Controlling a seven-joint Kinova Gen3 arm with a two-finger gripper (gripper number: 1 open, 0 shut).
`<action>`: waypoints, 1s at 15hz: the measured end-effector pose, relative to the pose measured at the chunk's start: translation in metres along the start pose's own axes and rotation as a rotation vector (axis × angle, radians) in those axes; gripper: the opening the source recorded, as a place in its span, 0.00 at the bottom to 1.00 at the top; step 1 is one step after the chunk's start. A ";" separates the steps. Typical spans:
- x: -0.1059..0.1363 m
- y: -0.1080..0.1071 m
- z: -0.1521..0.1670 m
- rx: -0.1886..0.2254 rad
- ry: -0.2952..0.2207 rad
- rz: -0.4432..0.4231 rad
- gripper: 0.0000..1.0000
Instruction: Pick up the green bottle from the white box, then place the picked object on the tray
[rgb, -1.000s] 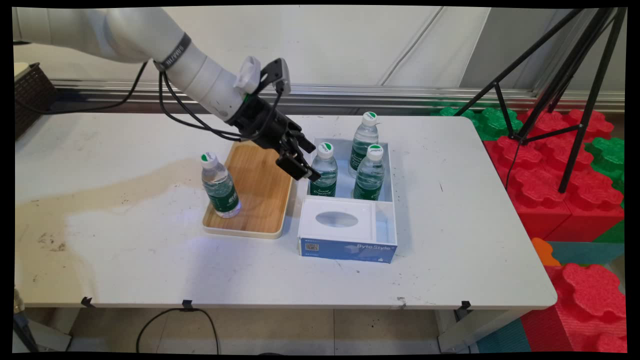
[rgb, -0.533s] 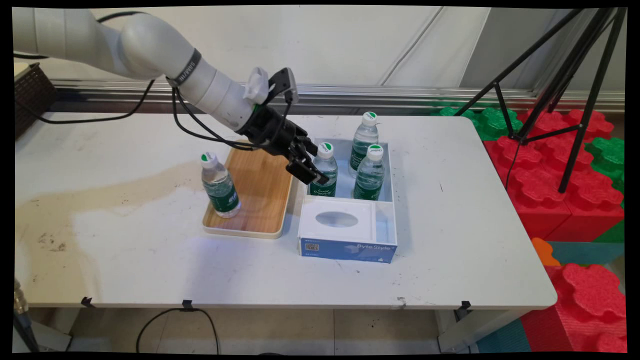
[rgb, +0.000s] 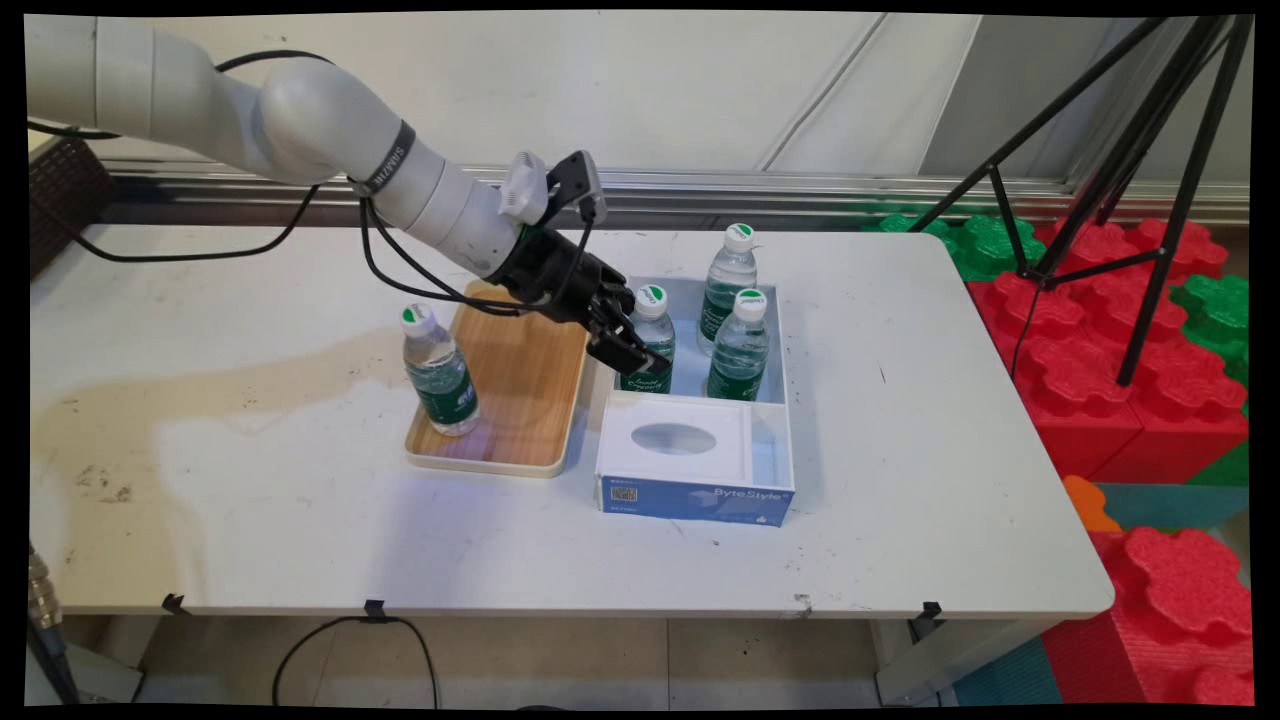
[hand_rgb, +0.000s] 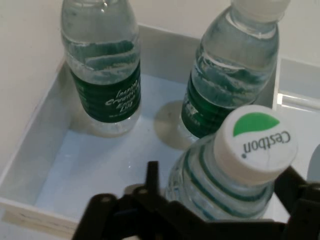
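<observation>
Black and angled down, the hand (rgb: 632, 352) has been sliding rightward over the last second, off the wooden tray (rgb: 510, 400) and onto the near-left bottle (rgb: 648, 340) in the white box (rgb: 780, 340). In the hand view the fingers are standing apart on either side of that bottle, its cap (hand_rgb: 256, 143) between them; whether they are touching it I cannot tell. Two more bottles (hand_rgb: 102, 70) (hand_rgb: 230, 75) are standing deeper in the same compartment. The box's front compartment is holding a white insert (rgb: 676, 440). One bottle (rgb: 440, 375) is standing on the tray, on the counter (rgb: 250, 500).
</observation>
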 end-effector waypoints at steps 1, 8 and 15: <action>0.000 0.001 0.001 0.001 0.003 -0.001 0.00; 0.004 0.005 -0.005 0.007 0.019 -0.002 0.00; 0.040 -0.002 -0.040 0.031 0.059 -0.013 0.00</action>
